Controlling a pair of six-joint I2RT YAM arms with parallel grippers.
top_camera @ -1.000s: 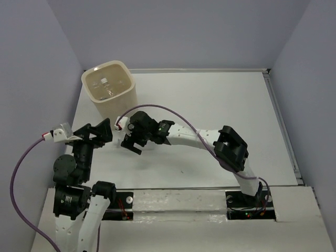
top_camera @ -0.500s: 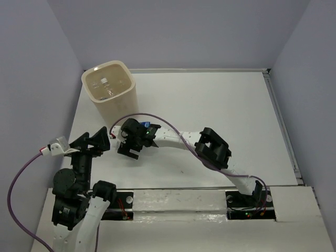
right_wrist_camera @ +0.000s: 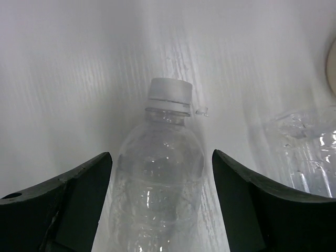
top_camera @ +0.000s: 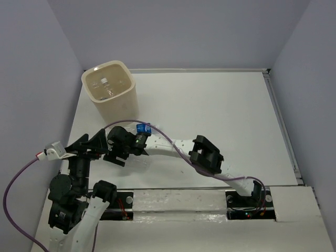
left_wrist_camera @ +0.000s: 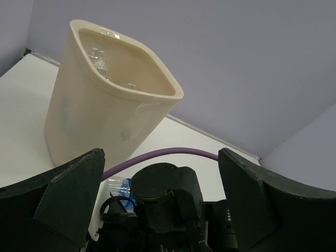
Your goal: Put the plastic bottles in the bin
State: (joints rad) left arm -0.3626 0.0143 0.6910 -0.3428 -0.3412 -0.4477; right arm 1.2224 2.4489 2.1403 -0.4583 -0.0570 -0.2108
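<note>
Jaws of the right gripper (right_wrist_camera: 161,157) stand apart around a plastic bottle (right_wrist_camera: 157,210) lying on the near side of the bin (top_camera: 119,105). Better to close on its body under the cap (right_wrist_camera: 169,89), gently. Left gripper (left_wrist_camera: 160,152) spread too, empty. Bin behind holds more bottles (top_camera: 107,86).

right tool (right_wrist_camera: 161,202) | moved left, now straddling bottle (right_wrist_camera: 157,173) | left arm (top_camera: 80,164) withdrew

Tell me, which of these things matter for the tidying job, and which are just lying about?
Job:
bin
bottles inside it
bottle straddled by the right end effector
second bottle beside it

Just there:
purple cable
table
</note>
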